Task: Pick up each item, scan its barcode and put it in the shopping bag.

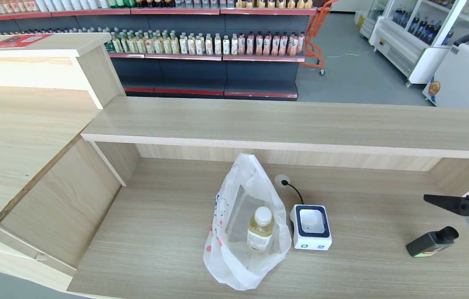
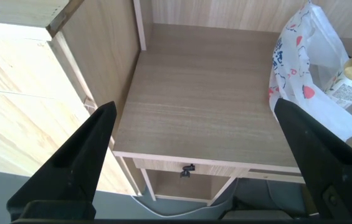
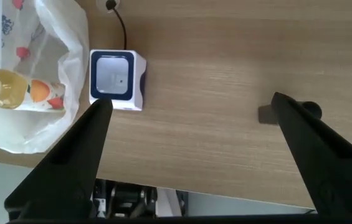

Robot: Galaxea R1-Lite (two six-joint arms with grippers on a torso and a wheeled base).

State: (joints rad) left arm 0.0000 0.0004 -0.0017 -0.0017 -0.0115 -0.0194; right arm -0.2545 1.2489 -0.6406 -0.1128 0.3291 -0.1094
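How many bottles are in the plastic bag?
1. A yellow drink bottle with a white cap stands inside the shopping bag, beside the scanner. The bag's folds could hide something small.

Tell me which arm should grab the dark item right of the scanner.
Right. The right end effector, open, hangs close by the dark item; the left end effector sits beyond the shopping bag, opposite.
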